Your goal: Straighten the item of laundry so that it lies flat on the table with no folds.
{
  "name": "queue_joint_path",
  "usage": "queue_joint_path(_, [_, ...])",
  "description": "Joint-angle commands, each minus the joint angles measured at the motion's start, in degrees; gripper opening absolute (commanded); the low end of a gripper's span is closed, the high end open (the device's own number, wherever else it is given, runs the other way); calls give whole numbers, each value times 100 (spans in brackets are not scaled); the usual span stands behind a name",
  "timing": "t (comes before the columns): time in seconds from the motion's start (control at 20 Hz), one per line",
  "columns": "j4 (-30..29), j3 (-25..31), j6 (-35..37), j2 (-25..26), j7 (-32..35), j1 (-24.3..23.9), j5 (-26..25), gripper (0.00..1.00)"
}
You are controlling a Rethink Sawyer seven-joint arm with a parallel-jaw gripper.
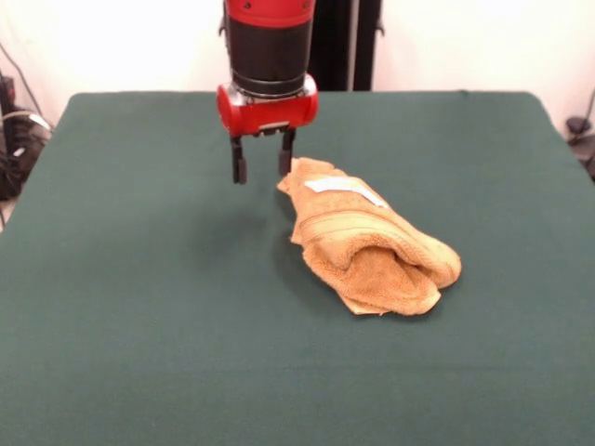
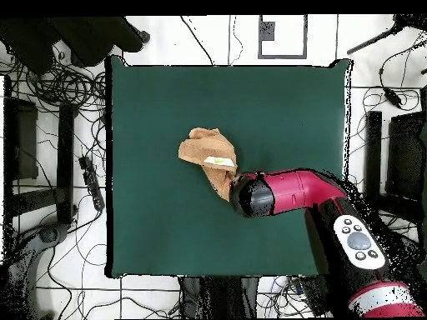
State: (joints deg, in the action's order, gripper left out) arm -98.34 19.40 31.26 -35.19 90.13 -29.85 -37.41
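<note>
The green table [image 1: 139, 353] fills the low part of the front view, plain and bare there. A little right of the middle lies the orange towel [image 1: 372, 251], all bunched up and folded over itself, not flat. A small white label [image 1: 344, 186] sits on its top end; I cannot read any words on it. Just behind that end, up near the top middle of the frame, hangs my gripper [image 1: 262, 165]. My two black fingers [image 1: 239, 167] are spread apart and hold nothing. One finger is just beside the towel's far corner.
</note>
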Motion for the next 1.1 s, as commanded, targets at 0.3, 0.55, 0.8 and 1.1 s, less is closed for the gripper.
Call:
queue_joint_path(0.3, [-63,553,533,462,-1139,117,-517,100])
queue_joint_path(0.55, [-38,630,375,572,-1071,51,-566,100])
queue_joint_path(0.8, [-3,688,275,663,-1044,5,-607,100])
queue_joint_path(1.1, [-106,616,89,724,-974,-66,-771,100])
